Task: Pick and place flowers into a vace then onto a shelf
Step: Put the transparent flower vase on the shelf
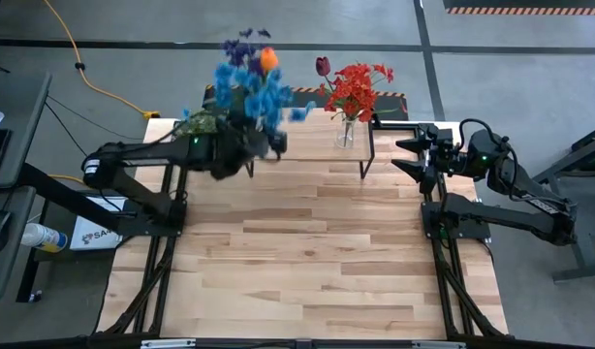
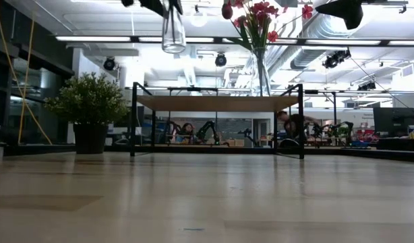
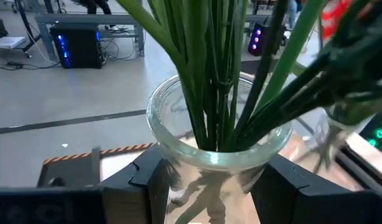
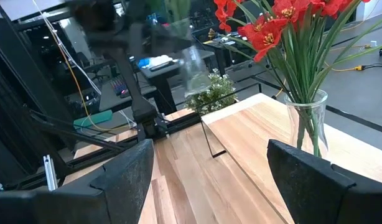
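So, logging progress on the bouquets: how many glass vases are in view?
2. One vase with blue flowers is held aloft by the left end effector; the other vase, with red flowers, stands on the shelf.

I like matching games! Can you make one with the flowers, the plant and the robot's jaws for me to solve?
Things:
1. Blue flowers
2. Red flowers
3. Potted plant
4. Right gripper

Places or states:
A. In a vase standing on the shelf
B. Jaws open, holding nothing
C. On the table, beside the shelf
D. In a vase held up by the left gripper

Pairs: 1-D, 2-A, 3-C, 4-B
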